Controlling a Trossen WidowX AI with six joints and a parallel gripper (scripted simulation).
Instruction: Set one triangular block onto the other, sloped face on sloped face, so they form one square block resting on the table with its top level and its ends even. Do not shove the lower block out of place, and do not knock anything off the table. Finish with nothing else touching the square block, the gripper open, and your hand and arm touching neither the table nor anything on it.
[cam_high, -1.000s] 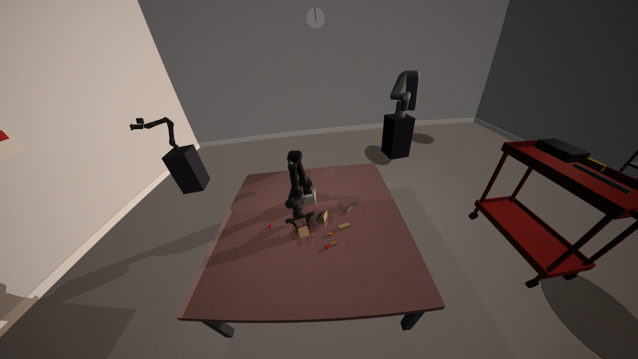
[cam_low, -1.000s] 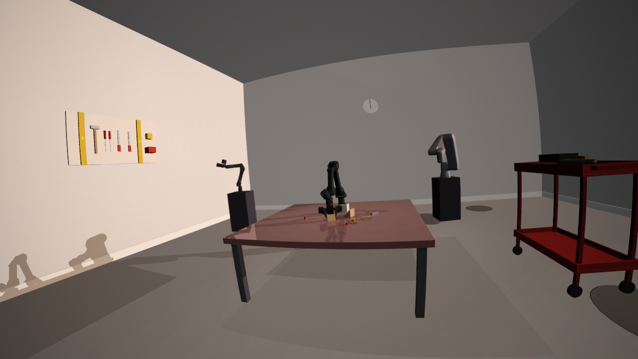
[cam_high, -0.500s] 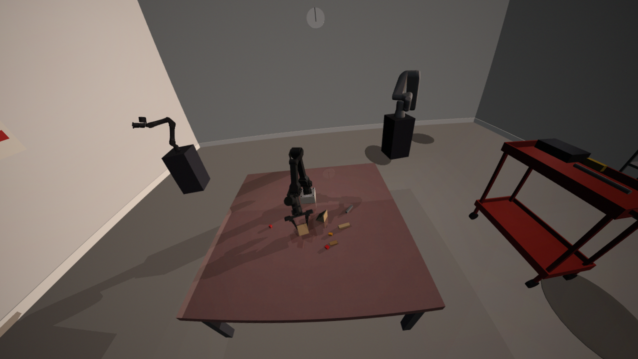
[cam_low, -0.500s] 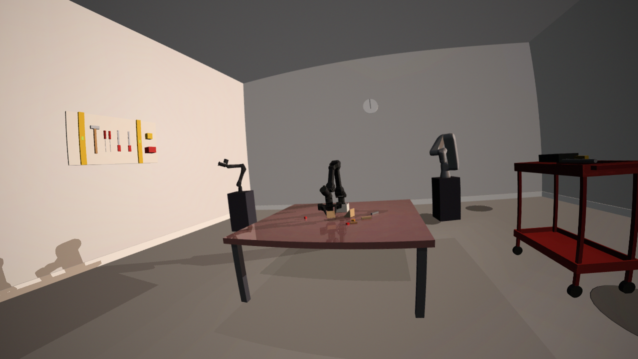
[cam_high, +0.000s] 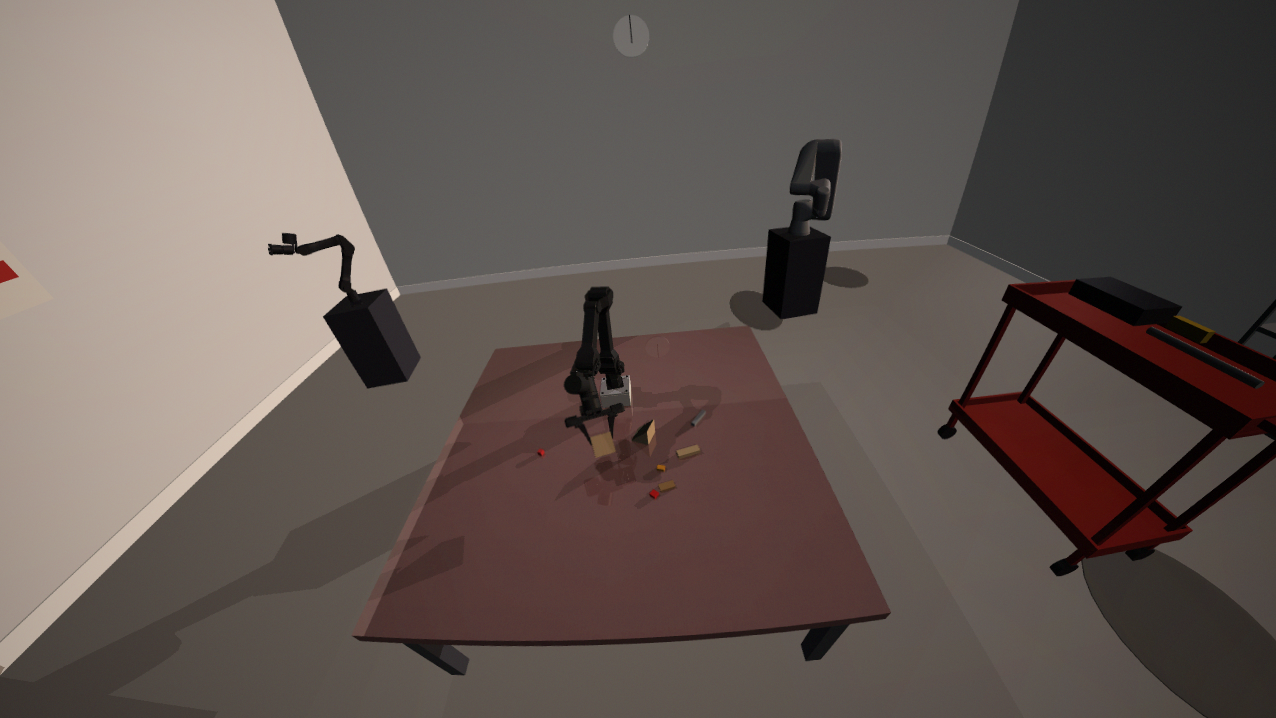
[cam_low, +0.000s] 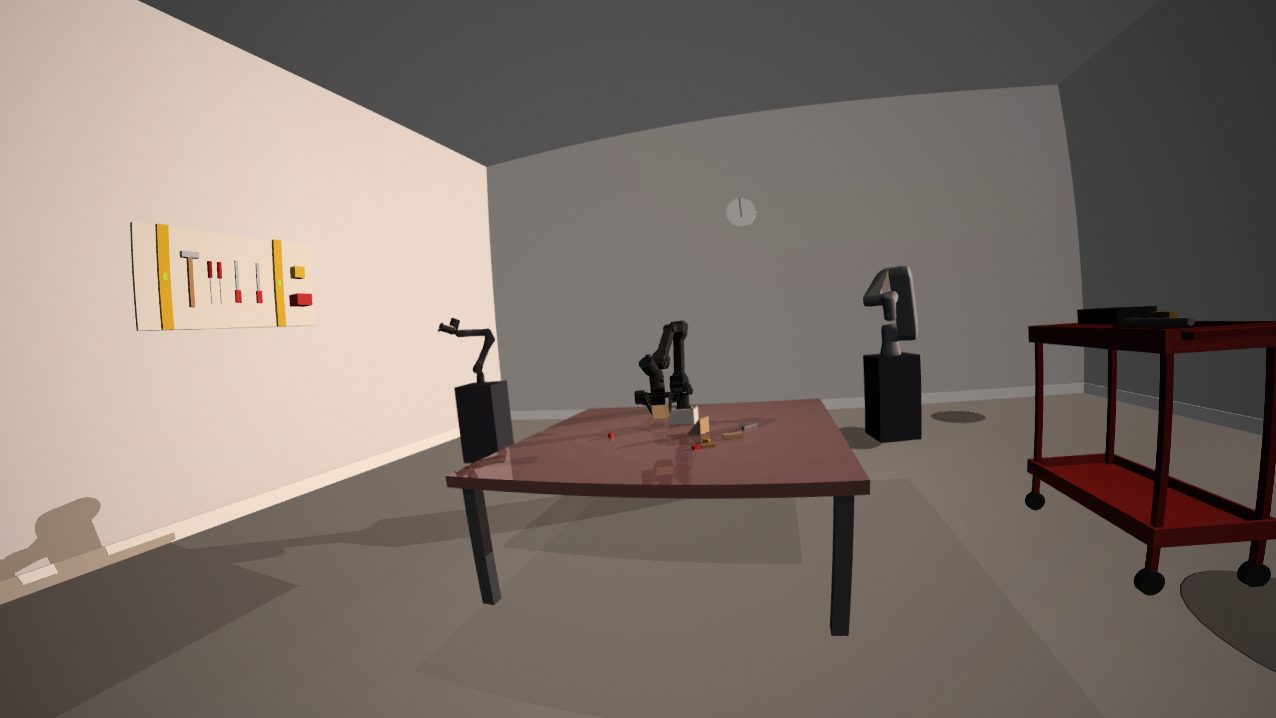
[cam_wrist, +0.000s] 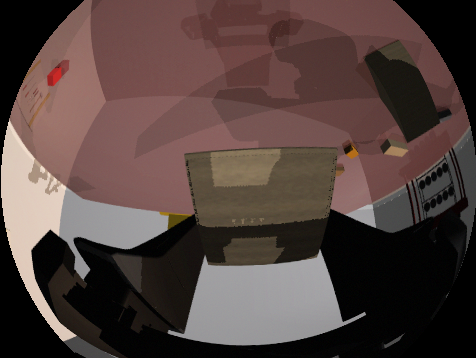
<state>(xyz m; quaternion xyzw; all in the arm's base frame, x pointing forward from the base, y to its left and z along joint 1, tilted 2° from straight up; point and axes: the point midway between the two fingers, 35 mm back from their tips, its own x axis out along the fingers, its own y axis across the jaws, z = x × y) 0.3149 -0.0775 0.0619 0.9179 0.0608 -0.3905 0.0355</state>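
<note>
Gripping one triangular block (cam_high: 603, 444), the claw (cam_high: 599, 426) hangs above the counter (cam_high: 624, 571) (broad face outward); second triangular block (cam_high: 646, 433) stands apart, sloped face up.

Cream wall (cam_low: 267, 133) at nine o'clock; grey wall (cam_low: 803, 294) with clock (cam_low: 740, 211) at twelve; red cart (cam_low: 1160, 337) at three.

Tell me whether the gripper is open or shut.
Shut on a triangular block: in the wrist view the gripper has its fingers against the block's two sides, holding it above the table.
</note>
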